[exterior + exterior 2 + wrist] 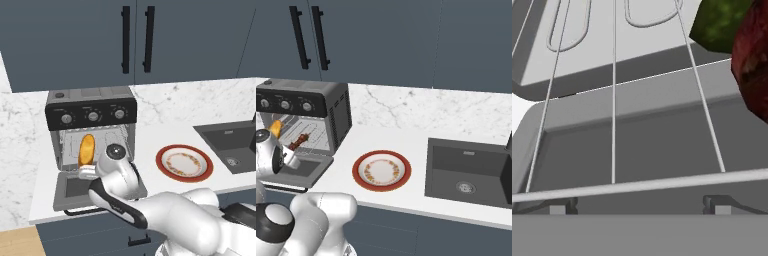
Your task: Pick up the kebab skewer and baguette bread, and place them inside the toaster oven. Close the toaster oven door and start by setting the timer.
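The toaster oven [91, 114] stands at the counter's left with its door [73, 188] dropped open. The golden baguette bread [87, 149] lies on the wire rack inside, on the left in the left base view. In the right base view the kebab skewer [299, 141] rests on the rack beside the baguette bread [276, 127]. My gripper [640, 209] is open just above the rack [614, 125], holding nothing. The skewer's dark red meat [754, 65] and a green chunk [722, 20] sit at the upper right of the hand view, apart from the fingertips [562, 206].
A red-rimmed plate [184, 162] lies bare on the white counter to the oven's right. A dark sink [471, 172] is set in further right. Dark cabinets with black handles [125, 39] hang above. Three knobs [93, 116] line the oven's black panel.
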